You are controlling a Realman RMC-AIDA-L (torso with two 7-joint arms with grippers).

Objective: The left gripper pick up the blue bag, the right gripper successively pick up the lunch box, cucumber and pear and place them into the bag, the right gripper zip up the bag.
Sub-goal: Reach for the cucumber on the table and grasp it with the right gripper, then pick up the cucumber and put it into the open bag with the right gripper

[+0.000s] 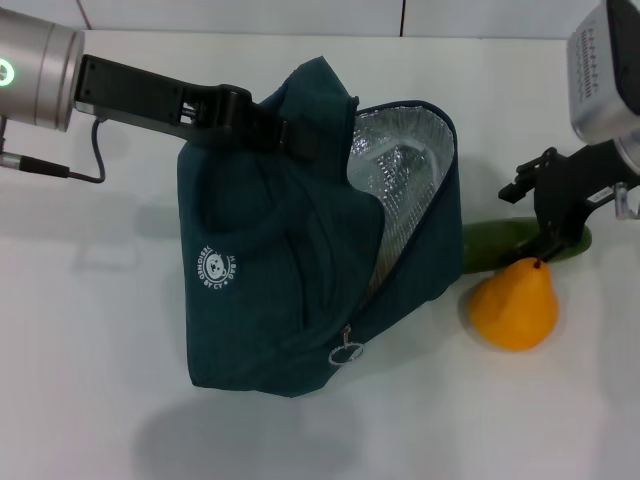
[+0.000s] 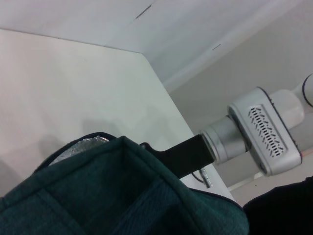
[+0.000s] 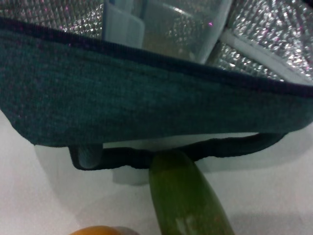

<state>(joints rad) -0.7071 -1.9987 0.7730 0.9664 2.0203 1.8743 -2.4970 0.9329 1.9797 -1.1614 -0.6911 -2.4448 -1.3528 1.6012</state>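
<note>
The blue bag (image 1: 270,280) rests on the table, held by my left gripper (image 1: 262,125), which is shut on its top edge. The bag's mouth faces right and stands open, showing the silver lining (image 1: 400,190). The clear lunch box (image 3: 166,29) sits inside the bag. The green cucumber (image 1: 505,245) lies on the table right of the bag, its near end close to the bag's strap (image 3: 225,147). The orange pear (image 1: 515,305) stands just in front of the cucumber. My right gripper (image 1: 558,235) is open and sits low over the cucumber's right part, fingers on either side.
The white table (image 1: 90,330) spreads to the left of and in front of the bag. The bag's zipper pull ring (image 1: 346,354) hangs at its lower front. The bag's fabric (image 2: 122,196) fills the lower part of the left wrist view, with my right arm (image 2: 264,132) beyond it.
</note>
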